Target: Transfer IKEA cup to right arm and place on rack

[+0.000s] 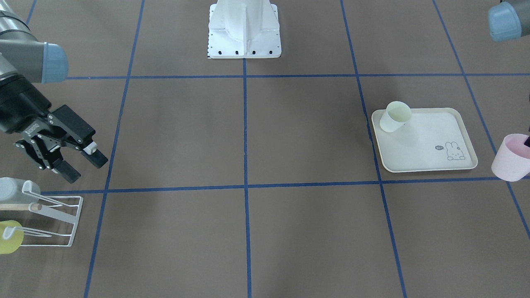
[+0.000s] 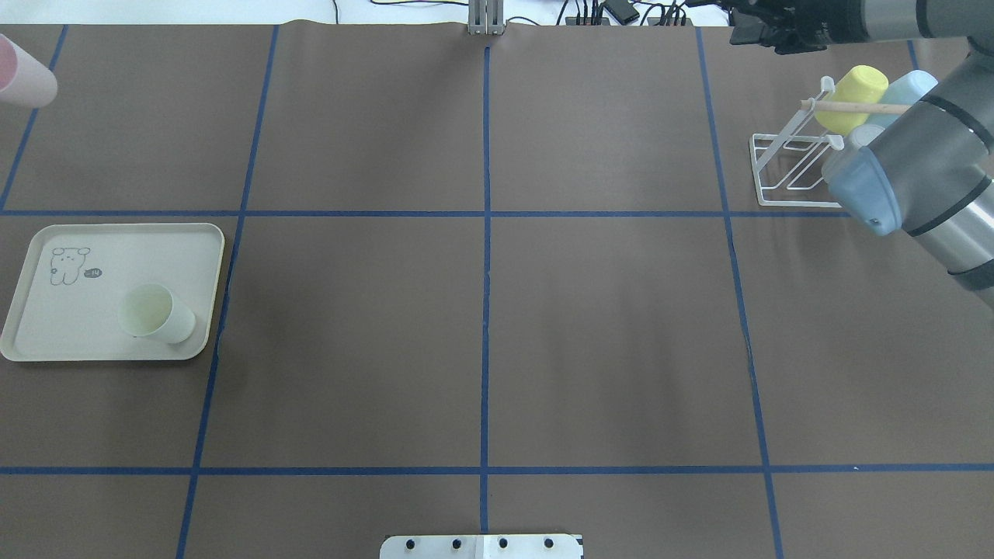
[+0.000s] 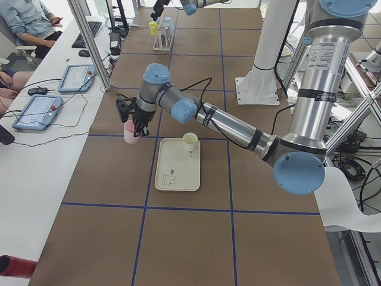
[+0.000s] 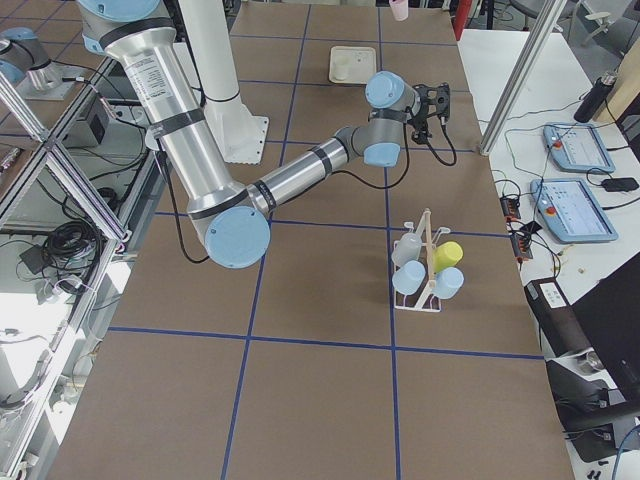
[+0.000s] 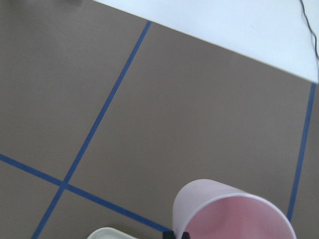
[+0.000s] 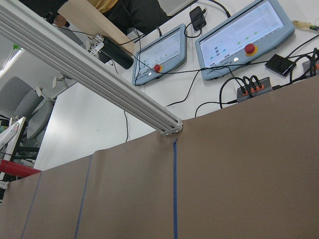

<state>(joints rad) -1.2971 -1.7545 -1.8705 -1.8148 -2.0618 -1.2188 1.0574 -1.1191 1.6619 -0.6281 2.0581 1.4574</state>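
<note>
My left gripper [image 3: 136, 123] is shut on the rim of a pink cup [image 1: 511, 158] and holds it above the table beyond the tray's outer side. The cup also shows in the left wrist view [image 5: 234, 211] and at the overhead view's top left [image 2: 25, 74]. My right gripper [image 1: 83, 164] is open and empty. It hangs just above and behind the white wire rack [image 1: 56, 215]. The rack [image 2: 790, 169] has a thin wooden rod [image 2: 850, 106]. It holds a yellow cup [image 2: 853, 87] and three pale cups [image 1: 11, 189].
A cream rabbit-printed tray [image 1: 430, 145] lies on the robot's left side. A pale cup [image 1: 395, 116] stands on it near a corner. The white robot base [image 1: 244, 29] is at the table's middle edge. Operators' tablets [image 4: 572, 180] lie on a side bench.
</note>
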